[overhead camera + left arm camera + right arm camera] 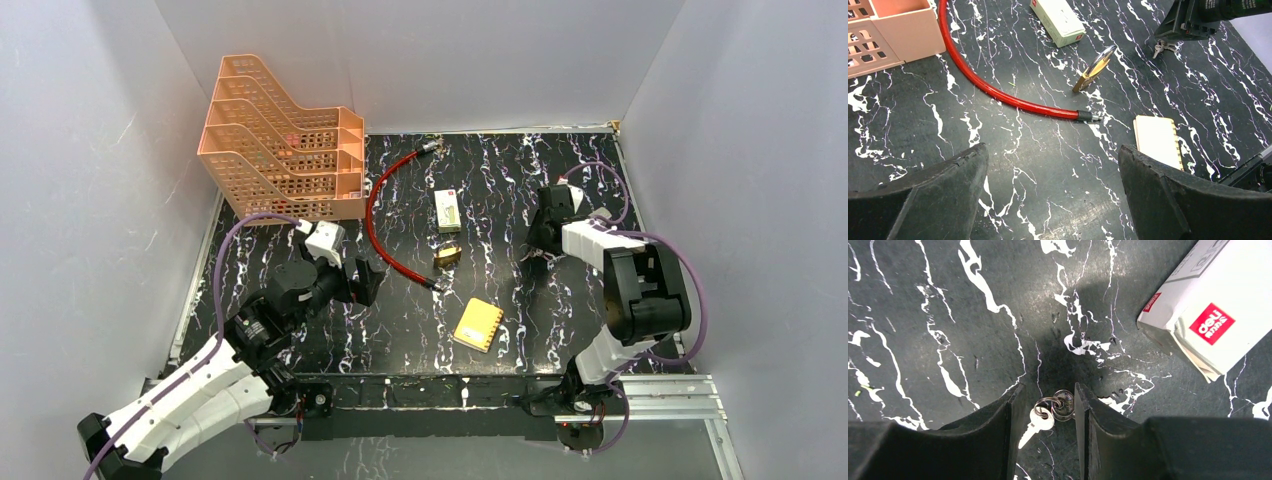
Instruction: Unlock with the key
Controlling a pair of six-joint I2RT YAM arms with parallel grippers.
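We have the left gripper (1053, 150) wide open and empty, and the right gripper (1049, 386) straddling the small silvery metal key (1035, 421).

Left to right on the black marbled counter (400, 330): orange plastic file rack (280, 140) at the back-left, left gripper hovering in front of it, red cable loop with metal ends (998, 95) curving past. Mid-counter we see the white cardboard box (447, 210), the brass padlock with steel shackle (447, 256) just in front of it, and the yellow spiral notebook (478, 324) nearer us. The key lies flat on its ring, right of the padlock, between the right gripper's half-open fingers. We can't tell if they touch it.
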